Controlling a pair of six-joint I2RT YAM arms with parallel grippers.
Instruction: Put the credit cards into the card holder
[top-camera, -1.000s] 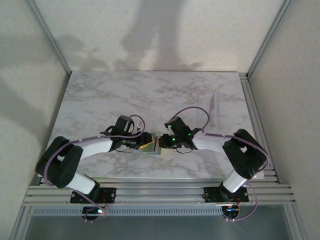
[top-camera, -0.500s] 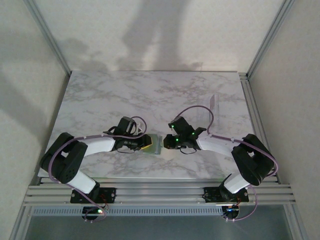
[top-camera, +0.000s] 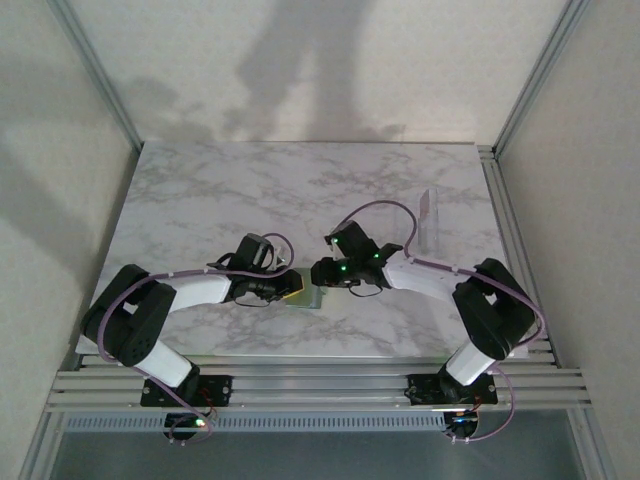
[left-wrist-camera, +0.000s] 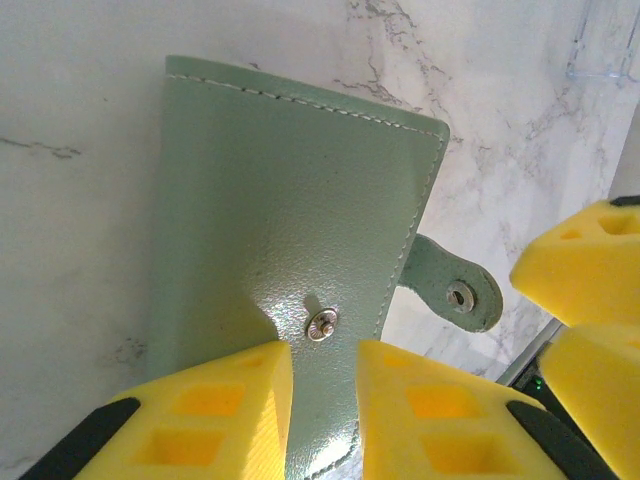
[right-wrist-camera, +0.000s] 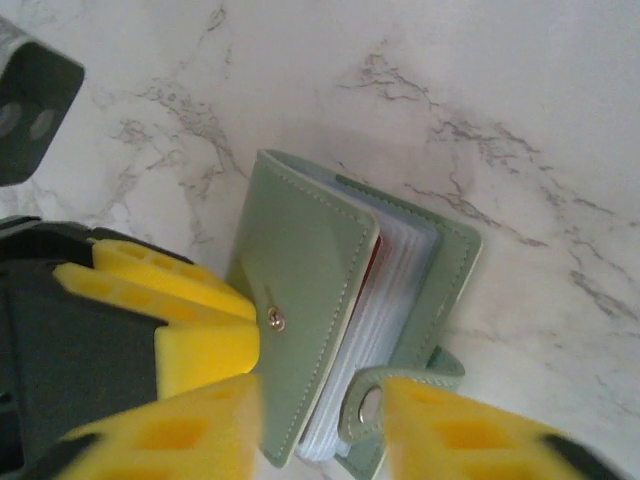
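Fastening seems your step: the card holder (left-wrist-camera: 290, 200) lies on the bench (top-camera: 200, 190) with its cover under your near-closed left gripper (left-wrist-camera: 325, 362), so guide the part-open, empty right gripper (right-wrist-camera: 322, 402) onto the snap tab (left-wrist-camera: 455, 290).

Glossy leather card holder (left-wrist-camera: 290, 230); smooth marble-look table (left-wrist-camera: 80, 100).

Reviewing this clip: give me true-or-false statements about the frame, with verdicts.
The holder is snapped shut. False: its tab is unfastened, cover ajar.
The left end effector rests on the holder's cover. True.
The holder lies on a marble table. True.
The holder is blue. False: it is green.
The right end effector grips a card. False: it stands open at the tab.
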